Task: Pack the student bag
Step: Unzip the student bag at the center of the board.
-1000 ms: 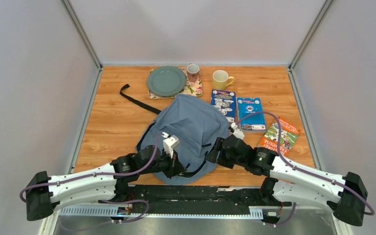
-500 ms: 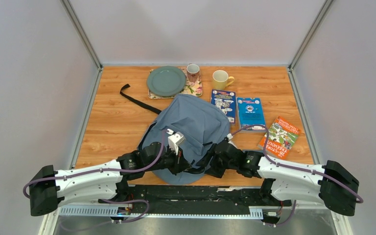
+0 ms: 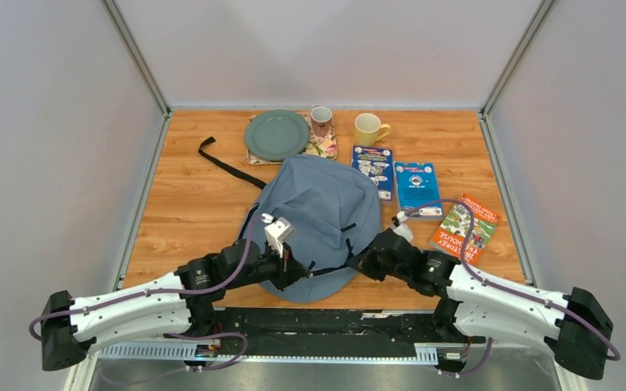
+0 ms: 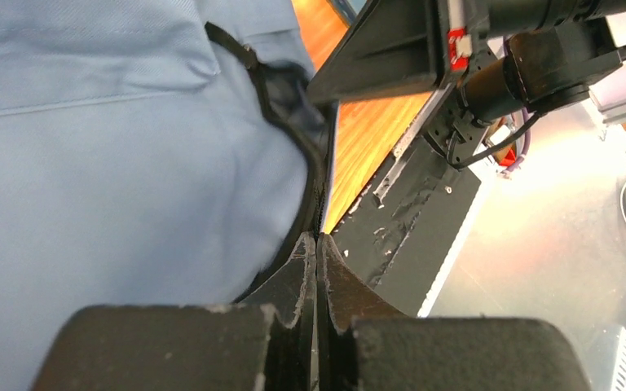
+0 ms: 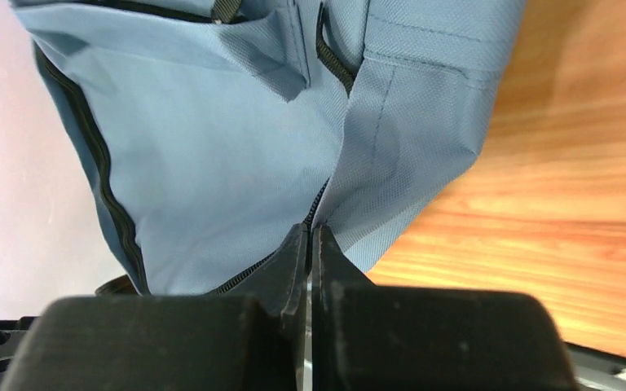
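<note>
Bag: the bag (image 3: 322, 208) lies flat on the worktop (image 3: 183, 216). Its near rim sits between my two sets of fingers, and the rest stretches away beyond them.
Left fingers: the left fingers (image 4: 300, 269) are clenched tight, with their tips right at the black zip (image 4: 300, 148) that curves down to them. I cannot tell whether any tape is caught.
Right fingers: the right fingers (image 5: 295, 261) are clenched on a fold of the bag's cloth beside a seam, and the cloth draws into a pleat at the tips.
Why so: I judge the two holds flank the rim so I can spread the mouth open.
Books: the books (image 3: 417, 187) lie beyond the right fingers, two of them side by side, likely waiting to go in.
Stage: I'm at the opening step, and I see nothing packed.
Risk: the thin cloth may slip from the tips once I pull.
</note>
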